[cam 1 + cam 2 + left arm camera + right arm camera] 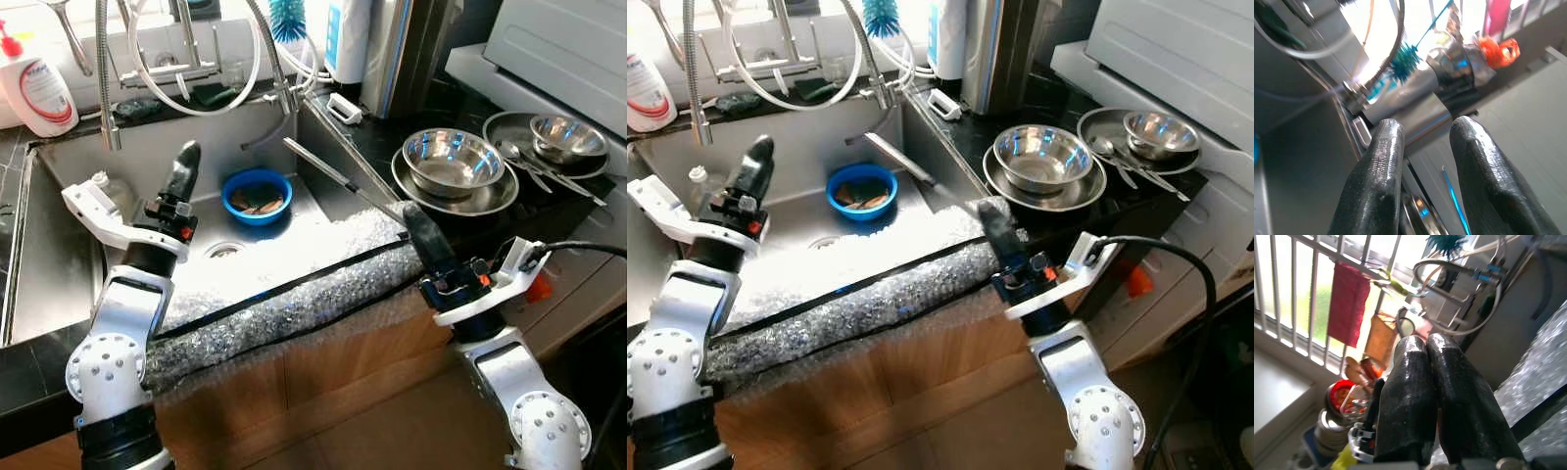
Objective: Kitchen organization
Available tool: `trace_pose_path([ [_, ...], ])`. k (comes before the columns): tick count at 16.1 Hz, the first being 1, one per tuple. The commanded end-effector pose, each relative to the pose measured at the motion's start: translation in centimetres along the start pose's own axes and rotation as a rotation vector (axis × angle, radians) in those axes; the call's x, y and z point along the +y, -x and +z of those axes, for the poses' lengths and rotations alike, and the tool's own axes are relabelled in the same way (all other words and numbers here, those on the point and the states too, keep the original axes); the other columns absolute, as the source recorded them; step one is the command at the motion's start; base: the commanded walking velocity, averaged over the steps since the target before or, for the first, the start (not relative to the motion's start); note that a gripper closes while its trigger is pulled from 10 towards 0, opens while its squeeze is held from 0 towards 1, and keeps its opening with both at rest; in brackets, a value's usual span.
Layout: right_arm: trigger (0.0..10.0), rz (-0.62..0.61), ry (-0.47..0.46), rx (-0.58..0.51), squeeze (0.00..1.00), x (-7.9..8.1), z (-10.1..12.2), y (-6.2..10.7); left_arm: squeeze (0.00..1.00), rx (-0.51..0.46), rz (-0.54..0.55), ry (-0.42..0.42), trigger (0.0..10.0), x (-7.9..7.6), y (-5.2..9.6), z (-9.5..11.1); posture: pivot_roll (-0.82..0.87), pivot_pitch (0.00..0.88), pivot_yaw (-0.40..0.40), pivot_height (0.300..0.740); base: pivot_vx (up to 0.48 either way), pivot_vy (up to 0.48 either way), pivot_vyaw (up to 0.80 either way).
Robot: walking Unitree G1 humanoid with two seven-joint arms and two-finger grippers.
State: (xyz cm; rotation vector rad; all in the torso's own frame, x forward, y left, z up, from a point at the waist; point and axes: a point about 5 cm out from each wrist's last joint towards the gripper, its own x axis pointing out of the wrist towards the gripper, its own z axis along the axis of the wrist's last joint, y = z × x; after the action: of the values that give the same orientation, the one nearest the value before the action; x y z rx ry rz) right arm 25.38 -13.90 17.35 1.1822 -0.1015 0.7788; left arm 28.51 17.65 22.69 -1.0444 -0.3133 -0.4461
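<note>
While my left hand (183, 162) hovers over the sink (59, 245) with fingers slightly parted and empty, my right hand (419, 227), fingers closed on a thin metal rod, sits above the bench (490, 230) edge beside stacked steel bowls (453, 163); a blue bowl (256, 194) lies in the sink.

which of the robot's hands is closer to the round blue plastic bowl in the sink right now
Left. The left hand is raised over the sink, just beside the round blue plastic bowl. The right hand is over the sink's front right corner, farther off.
</note>
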Motion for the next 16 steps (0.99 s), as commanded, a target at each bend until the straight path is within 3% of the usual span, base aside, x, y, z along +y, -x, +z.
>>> trace_pose_path([
  [1, 10.0, 0.053, -0.016, 0.018, 0.0, 0.8, -0.2, 0.1, 0.0, 0.04, -0.042, -0.004, 10.0, -0.7, 0.1, -0.3, -0.01, 0.088, -0.013, 0.74, 0.0, 0.0, 0.0],
  [5, 10.0, 0.093, -0.054, 0.07, 0.0, 1.3, -1.0, 0.3, 0.0, 0.124, -0.077, -0.03, 10.0, -1.1, 0.3, -1.4, -0.01, 0.086, -0.017, 0.74, 0.0, 0.0, 0.0],
  [9, 10.0, 0.107, -0.068, 0.144, 0.0, 1.5, -2.2, 0.3, 0.0, 0.159, -0.106, -0.046, 10.0, -1.3, 0.0, -1.6, -0.01, 0.073, -0.016, 0.74, 0.0, 0.0, 0.0],
  [16, 10.0, 0.112, -0.086, 0.167, 0.0, 1.6, -3.0, 0.6, 0.0, 0.192, -0.148, -0.027, 10.0, -1.7, 0.2, -2.1, -0.01, 0.082, -0.018, 0.74, 0.0, 0.0, 0.0],
])
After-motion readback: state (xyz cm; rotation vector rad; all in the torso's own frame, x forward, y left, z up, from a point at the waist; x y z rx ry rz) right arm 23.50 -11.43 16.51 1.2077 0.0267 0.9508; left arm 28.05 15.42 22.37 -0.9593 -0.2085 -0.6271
